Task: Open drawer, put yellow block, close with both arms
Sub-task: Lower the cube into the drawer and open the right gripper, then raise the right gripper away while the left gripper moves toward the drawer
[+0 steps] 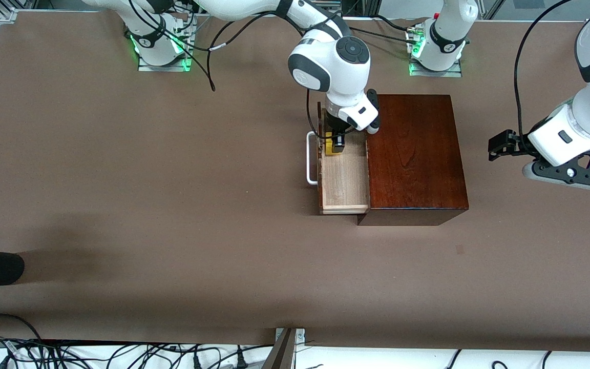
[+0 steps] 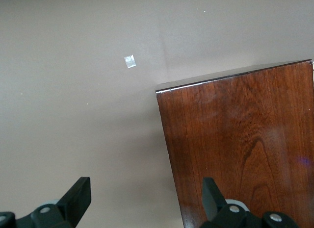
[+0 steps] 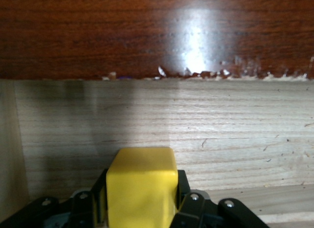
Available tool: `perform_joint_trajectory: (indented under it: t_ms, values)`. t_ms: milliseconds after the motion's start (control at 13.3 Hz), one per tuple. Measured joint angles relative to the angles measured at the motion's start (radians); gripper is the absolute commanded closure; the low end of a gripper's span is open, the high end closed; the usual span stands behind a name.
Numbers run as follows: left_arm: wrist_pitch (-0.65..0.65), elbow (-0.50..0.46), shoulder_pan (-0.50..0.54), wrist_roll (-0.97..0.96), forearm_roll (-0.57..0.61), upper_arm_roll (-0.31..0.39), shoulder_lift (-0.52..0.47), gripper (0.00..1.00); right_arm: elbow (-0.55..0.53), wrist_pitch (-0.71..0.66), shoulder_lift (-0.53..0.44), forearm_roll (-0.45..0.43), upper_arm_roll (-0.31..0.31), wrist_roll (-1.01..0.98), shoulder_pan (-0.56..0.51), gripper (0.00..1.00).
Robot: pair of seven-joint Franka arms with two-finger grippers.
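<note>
Small bright-yellow cube point(image 1: 330, 145) clamped in right gripper point(image 1: 335, 144), low inside open pale-wood drawer point(image 1: 343, 182) of glossy mahogany box point(image 1: 415, 154). Best lowered to the floor, then released gently, clear of walls. Left gripper point(image 1: 500, 145) waiting beside box, fingers spread.

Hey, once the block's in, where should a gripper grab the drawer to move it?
Probably the white loop handle on the drawer front, approached from above with fingers straddling its long bar. It stands off the front, leaving a gap for a finger. The right gripper, holding the yellow block over the drawer, is closest; the left gripper waits open.
</note>
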Motion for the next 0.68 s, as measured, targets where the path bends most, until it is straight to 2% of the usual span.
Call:
perform_joint_trajectory:
  t_ms: [377, 679]
  values:
    - [0.000, 0.000, 0.000, 0.000, 0.000, 0.000, 0.000, 0.00, 0.051, -0.045, -0.021, 0.021, -0.003, 0.028, -0.003, 0.00]
    - [-0.007, 0.000, -0.001, 0.000, 0.000, 0.000, 0.000, 0.00, 0.087, -0.144, -0.164, 0.062, -0.017, 0.037, -0.078, 0.00]
